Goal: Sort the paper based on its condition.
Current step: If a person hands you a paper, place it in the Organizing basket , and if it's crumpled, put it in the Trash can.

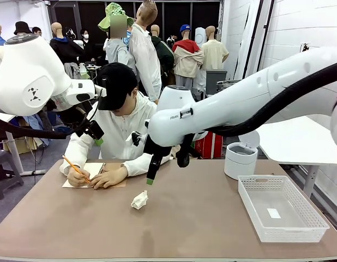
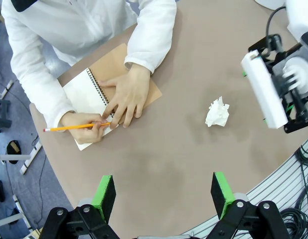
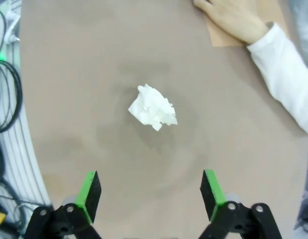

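The surface (image 1: 201, 218) is a wide brown top with rounded corners, a little cloudy with marks near its middle. One piece of crumpled paper (image 1: 139, 200) lies there by itself, a small white ball, well apart from everything else.

The right fingers (image 3: 89, 191) hang above this paper, spread wide with nothing between the green pads. The left fingers (image 2: 104, 195) are also spread wide and empty, high over the surface on the robot's left side.

At the far edge a person in a white sleeve sits and writes. One hand (image 2: 125, 97) lies flat on a spiral notebook (image 2: 81, 92), and the other hand (image 2: 86, 127) holds an orange pencil (image 2: 74, 127) at the page.

On the robot's right side stands a white mesh basket (image 1: 291, 234) with a tiny white label (image 1: 273, 213) on its bottom. Behind it, near the far edge, is a round white bin (image 1: 240, 161) with its lid tipped up.

Around the surface the floor (image 2: 14, 164) is grey. A white table (image 1: 299, 139) stands to the right before a white wall (image 1: 299, 27), and the back of the room is dark. Black cables (image 3: 4, 99) lie beside the robot's edge of the surface.
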Controlling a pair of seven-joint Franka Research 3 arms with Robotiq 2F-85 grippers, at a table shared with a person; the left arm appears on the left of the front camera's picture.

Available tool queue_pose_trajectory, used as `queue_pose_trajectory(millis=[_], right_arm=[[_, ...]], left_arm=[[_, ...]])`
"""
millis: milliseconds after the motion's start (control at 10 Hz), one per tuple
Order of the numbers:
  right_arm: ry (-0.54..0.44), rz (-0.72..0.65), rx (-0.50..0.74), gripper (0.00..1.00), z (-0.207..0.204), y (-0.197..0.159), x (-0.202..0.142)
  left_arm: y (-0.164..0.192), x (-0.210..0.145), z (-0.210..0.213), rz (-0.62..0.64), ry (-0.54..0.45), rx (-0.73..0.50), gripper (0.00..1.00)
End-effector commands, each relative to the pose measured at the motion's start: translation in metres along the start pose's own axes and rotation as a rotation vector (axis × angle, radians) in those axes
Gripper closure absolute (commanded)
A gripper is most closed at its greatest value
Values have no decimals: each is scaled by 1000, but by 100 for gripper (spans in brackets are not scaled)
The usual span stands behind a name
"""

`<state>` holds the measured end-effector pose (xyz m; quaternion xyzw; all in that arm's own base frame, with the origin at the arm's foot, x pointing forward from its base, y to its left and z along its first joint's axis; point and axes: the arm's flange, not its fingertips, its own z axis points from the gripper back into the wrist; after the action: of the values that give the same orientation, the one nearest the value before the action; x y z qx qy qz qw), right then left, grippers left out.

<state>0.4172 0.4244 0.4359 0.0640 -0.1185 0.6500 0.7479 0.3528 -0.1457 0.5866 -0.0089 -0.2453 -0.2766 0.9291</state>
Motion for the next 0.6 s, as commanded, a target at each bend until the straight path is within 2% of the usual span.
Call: queue_pose_trajectory(millis=[0, 300, 500], right_arm=[[6, 70, -5, 0, -12, -6, 8], [24, 75, -27, 0, -14, 1, 11], [18, 58, 4, 0, -21, 2, 8]], left_arm=[[1, 0, 0, 3, -6, -1, 0], [1, 0, 0, 3, -6, -1, 0], [1, 0, 0, 3, -6, -1, 0]])
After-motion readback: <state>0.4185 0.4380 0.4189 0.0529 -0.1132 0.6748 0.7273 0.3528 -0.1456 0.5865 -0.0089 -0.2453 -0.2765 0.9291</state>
